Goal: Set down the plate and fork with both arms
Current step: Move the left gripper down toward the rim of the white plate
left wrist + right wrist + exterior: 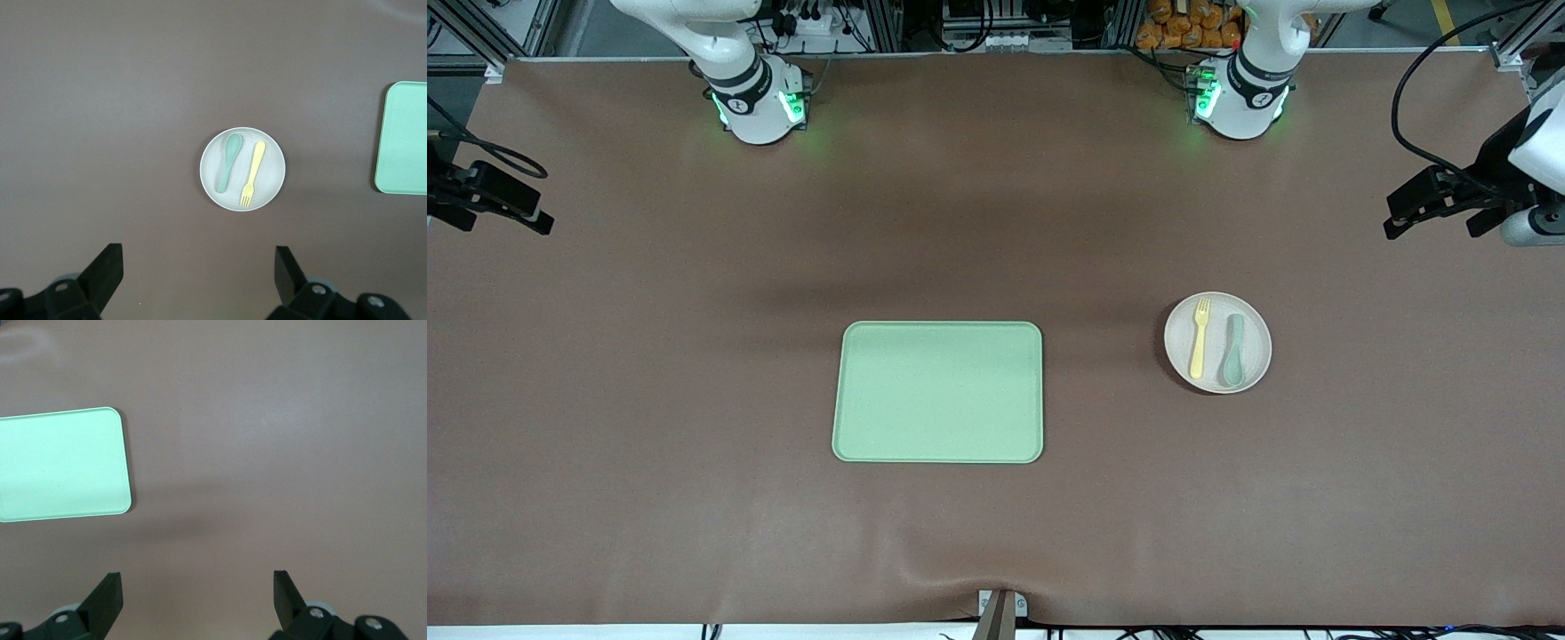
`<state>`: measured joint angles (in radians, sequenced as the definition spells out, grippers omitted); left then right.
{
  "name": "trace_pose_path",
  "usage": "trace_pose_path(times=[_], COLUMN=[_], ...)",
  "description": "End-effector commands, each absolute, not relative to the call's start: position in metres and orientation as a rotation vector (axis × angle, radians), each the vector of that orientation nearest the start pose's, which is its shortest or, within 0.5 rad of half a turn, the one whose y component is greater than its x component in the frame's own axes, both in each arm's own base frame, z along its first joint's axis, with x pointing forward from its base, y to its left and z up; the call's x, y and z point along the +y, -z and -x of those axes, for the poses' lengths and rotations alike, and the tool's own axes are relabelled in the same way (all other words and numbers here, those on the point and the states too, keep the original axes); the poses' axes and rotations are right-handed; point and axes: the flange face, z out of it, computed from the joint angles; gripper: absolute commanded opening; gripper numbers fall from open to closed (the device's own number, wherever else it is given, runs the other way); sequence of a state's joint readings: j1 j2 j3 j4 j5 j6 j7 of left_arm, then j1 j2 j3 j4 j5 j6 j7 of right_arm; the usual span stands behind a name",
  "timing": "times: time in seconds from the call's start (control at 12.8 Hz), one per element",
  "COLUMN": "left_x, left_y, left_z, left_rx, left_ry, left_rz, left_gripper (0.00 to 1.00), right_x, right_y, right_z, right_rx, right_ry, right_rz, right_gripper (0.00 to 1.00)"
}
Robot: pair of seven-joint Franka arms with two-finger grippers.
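The cream plate [1179,345] lies on the brown table toward the left arm's end. The pale-yellow fork [1200,338] and a grey-green spoon [1234,348] lie side by side on it. The left wrist view also shows the plate [274,167], the fork [252,173] and the spoon [229,162]. My left gripper [1396,213] hangs open and empty over the table's left-arm end, apart from the plate; it shows in its wrist view [199,257]. My right gripper [538,209] hangs open and empty over the right-arm end; it shows in its wrist view [198,583].
A rectangular light-green tray [938,392] lies mid-table, beside the plate toward the right arm's end, with nothing on it. It shows in the left wrist view [403,138] and the right wrist view [60,465]. The arm bases [758,102] [1240,98] stand at the table's back edge.
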<state>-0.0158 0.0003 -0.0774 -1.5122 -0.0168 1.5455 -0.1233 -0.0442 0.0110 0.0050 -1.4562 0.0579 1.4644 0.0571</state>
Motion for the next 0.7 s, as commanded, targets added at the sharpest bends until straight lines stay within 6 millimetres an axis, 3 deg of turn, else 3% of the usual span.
trace_pose_path(times=[0.0,0.47,0.62], left_x=[-0.051,-0.051,-0.051], left_y=[-0.657,-0.651,-0.641], left_z=[-0.546,-0.550,-0.554], left_rx=[-0.029,-0.031,-0.024], left_ry=[0.048,0.031,-0.001], left_rz=[3.142,3.144,3.148], left_gripper=[1.00,1.00,1.00], right_x=[-0.017,-0.016,-0.020], right_y=[-0.666,-0.667,-0.664], right_z=[-0.549,-0.549,-0.549], right_rx=[0.130,0.123,0.136], right_ry=[-0.007,0.000,-0.016], right_rz=[3.062,3.063,3.060], right_gripper=[1.00,1.00,1.00])
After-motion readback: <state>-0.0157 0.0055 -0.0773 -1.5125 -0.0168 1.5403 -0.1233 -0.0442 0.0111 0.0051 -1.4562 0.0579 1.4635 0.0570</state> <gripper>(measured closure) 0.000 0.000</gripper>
